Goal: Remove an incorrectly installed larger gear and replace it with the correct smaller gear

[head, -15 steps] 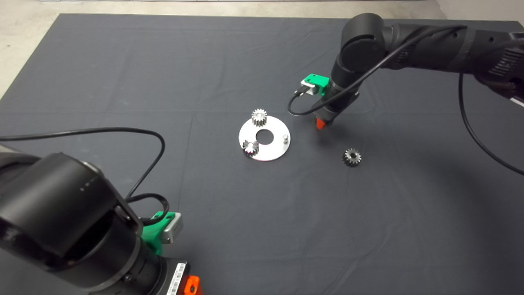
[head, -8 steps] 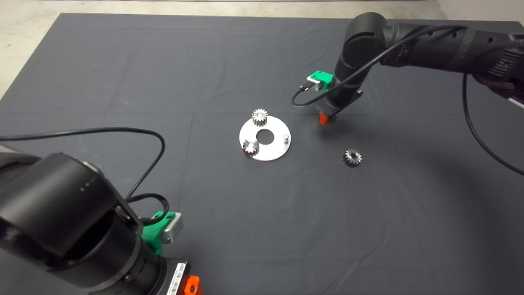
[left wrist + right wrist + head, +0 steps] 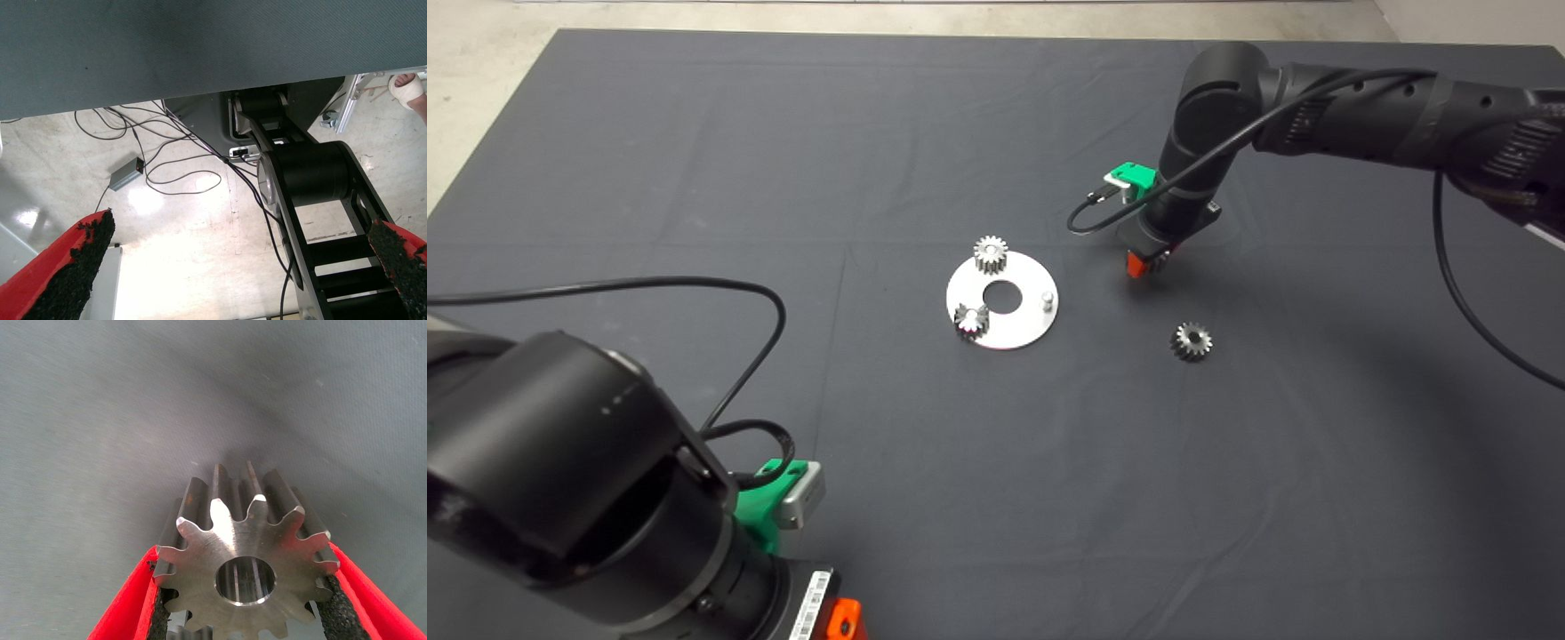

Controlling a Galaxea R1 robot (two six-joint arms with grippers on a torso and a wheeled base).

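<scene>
My right gripper (image 3: 1144, 263) hangs just above the mat, to the right of the round silver plate (image 3: 1016, 332). It is shut on the larger gear (image 3: 243, 547), whose flared shiny teeth sit between the red fingers (image 3: 127, 613). The plate carries two small gears, one at its far edge (image 3: 990, 254) and one at its near left (image 3: 969, 320), plus a bare peg (image 3: 1048, 299). The smaller gear (image 3: 1192, 340) lies loose on the mat, nearer than the right gripper. My left gripper (image 3: 840, 619) is parked at the lower left, open, fingers (image 3: 67, 273) wide apart.
The dark mat (image 3: 694, 178) covers the table, with pale floor beyond its far edge (image 3: 960, 13). A black cable (image 3: 694, 284) loops over the mat from the left arm. The left wrist view shows floor, cables (image 3: 180, 180) and a person's foot (image 3: 410, 93).
My right gripper has moved right, away from the plate, carrying the larger gear. The plate, the loose gear and the left arm have not moved.
</scene>
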